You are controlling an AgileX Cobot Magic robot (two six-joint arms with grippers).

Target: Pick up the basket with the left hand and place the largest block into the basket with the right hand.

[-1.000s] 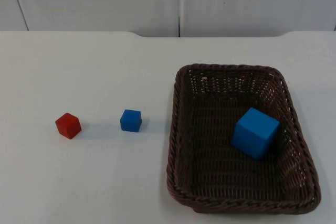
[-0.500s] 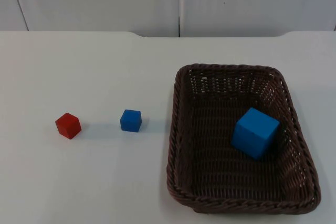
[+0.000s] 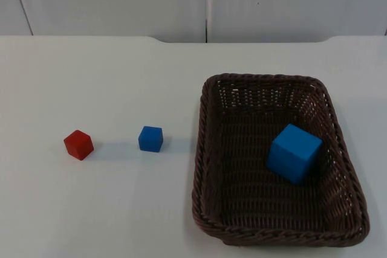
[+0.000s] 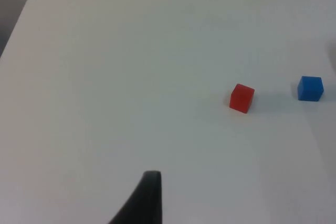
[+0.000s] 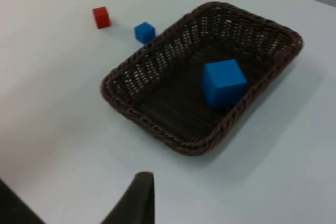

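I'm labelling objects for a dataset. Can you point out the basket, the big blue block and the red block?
basket (image 3: 205, 149): top view, on its left woven wall.
large blue block (image 3: 294, 153): top view, middle of the cube, inside the basket.
red block (image 3: 78, 144): top view, middle of the cube, on the table.

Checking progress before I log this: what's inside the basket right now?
The large blue block sits alone inside the brown wicker basket, toward its right wall, tilted against it. The weave directly beneath the block is covered. The small blue block and red block lie outside on the table.
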